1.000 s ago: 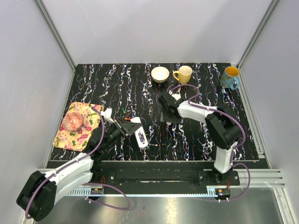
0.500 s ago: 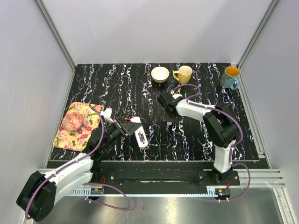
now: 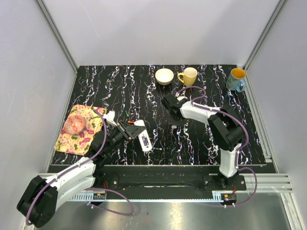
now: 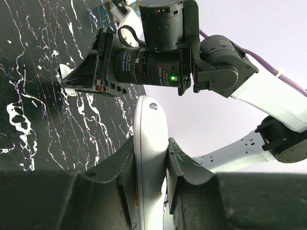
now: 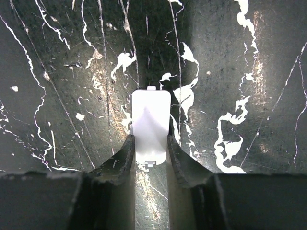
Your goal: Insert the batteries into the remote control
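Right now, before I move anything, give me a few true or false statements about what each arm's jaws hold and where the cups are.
The left jaws are shut on the remote control. True.
The right jaws hold a battery. False: they grip a small white cover piece.
The cream bowl sits beside the yellow mug. True.
The blue mug stands on the floral cloth. False: it stands in the far right corner; the cloth lies at the left.
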### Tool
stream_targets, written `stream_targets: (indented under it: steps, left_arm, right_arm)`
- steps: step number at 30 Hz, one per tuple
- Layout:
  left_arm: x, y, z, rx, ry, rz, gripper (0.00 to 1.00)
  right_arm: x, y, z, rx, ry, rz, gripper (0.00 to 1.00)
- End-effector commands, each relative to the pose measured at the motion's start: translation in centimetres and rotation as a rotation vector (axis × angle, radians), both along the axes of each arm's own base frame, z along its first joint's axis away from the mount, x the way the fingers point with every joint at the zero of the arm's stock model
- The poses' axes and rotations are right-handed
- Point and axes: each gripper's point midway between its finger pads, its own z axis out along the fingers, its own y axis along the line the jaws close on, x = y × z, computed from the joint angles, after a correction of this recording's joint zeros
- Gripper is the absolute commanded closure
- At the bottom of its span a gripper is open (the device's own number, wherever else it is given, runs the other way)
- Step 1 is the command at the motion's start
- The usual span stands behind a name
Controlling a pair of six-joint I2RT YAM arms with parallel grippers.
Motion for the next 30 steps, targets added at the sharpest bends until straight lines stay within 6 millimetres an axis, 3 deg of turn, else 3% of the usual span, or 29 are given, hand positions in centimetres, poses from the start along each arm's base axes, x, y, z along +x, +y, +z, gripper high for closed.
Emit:
stream_targets:
  steps: [1, 6, 12, 14, 21, 23, 25, 27, 28, 30]
  left_arm:
    - [-0.3, -0.1, 3.3, -0.07, -0.101, -0.019, 1.0]
    - [0.1, -0.2, 3.1, -0.068, -0.085, -0.014, 1.0]
    - [1.2, -0.8, 3.7, -0.103, -0.076, -0.005, 1.0]
    - [1.9, -1.1, 3.5, -0.108, -0.06, -0.001, 1.0]
    - [3.9, -2.7, 4.9, -0.147, -0.084, 0.002, 1.0]
    - [4.4, -3.4, 4.6, -0.144, -0.068, -0.008, 1.0]
    - [4.6, -4.2, 5.7, -0.17, -0.09, -0.025, 1.0]
    - [5.0, -4.9, 5.8, -0.182, -0.081, -0.03, 1.0]
    - [5.1, -5.1, 5.8, -0.184, -0.077, -0.035, 1.0]
    - [5.5, -5.7, 5.7, -0.19, -0.064, -0.035, 1.0]
  right_arm:
    - [-2.0, -1.8, -1.2, -0.058, 0.064, -0.005, 0.8]
    - [-2.0, -2.9, 2.4, -0.072, -0.009, 0.053, 0.91]
    - [-3.4, -3.6, 8.8, -0.013, -0.102, 0.193, 1.0]
    - [-4.3, -3.4, 10.0, 0.027, -0.112, 0.237, 1.0]
    - [-8.3, -2.3, 18.1, 0.191, -0.27, 0.501, 1.0]
    - [-9.4, -1.4, 20.0, 0.226, -0.302, 0.573, 1.0]
    - [-10.9, -0.2, 22.0, 0.229, -0.318, 0.654, 1.0]
    - [-12.2, 0.3, 21.7, 0.194, -0.251, 0.71, 1.0]
    - [-12.8, 1.3, 22.8, 0.208, -0.255, 0.742, 1.0]
    - [-13.8, 2.2, 22.3, 0.214, -0.183, 0.776, 1.0]
